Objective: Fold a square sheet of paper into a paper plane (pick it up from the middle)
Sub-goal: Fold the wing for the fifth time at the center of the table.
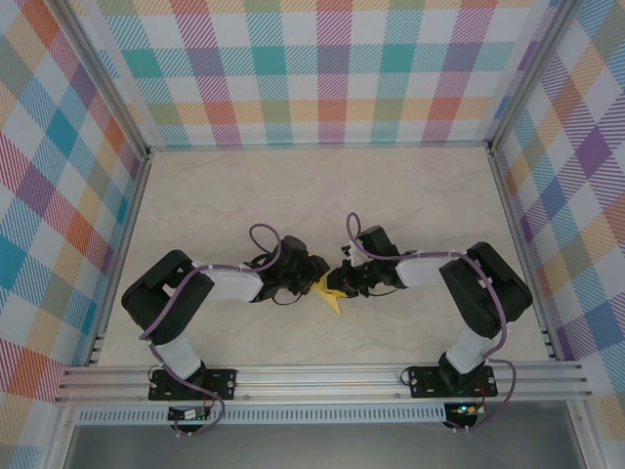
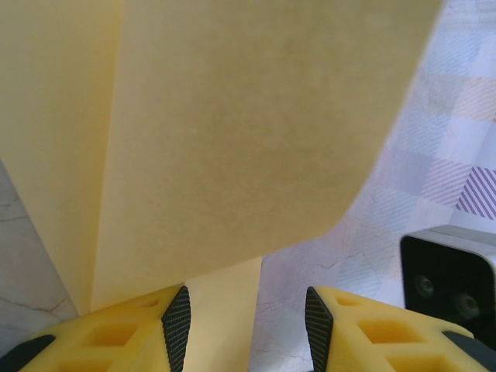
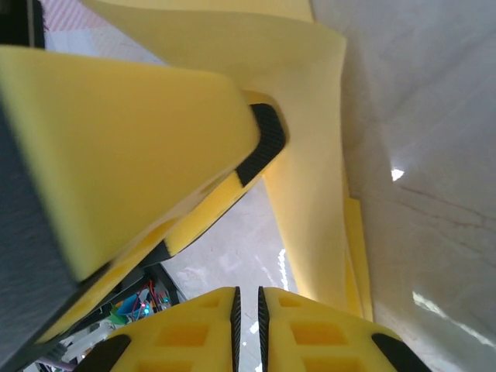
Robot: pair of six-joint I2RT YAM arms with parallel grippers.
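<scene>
Paper: yellow, folded, angular. It sits mid-desk, right between the two claw tips. One point of it sticks out toward the arm bases. The top view can't tell whether it rests on the desk or is held just off it.

Top view: the left claw is on the left of the paper and the right claw on the right, tips close together at the paper. Both arms are bent inward from their bases. Plaid walls stand on three sides.

Left wrist view: the left claw is partway open, with a clear gap between the pads. A strip of paper runs down between the fingers, right against the left pad and apart from the other one, so it is not clamped. Above the fingers the sheet spreads broad, with one fold line down its left part. A black housing with two round lenses is at the right edge.

Right wrist view: the right claw is narrow, pads almost touching, just a thin slit with light through it. The paper passes just beside its right finger, and stacked layer edges show low down next to the desk. A left-claw finger is at upper left, its black pad against the paper.
</scene>
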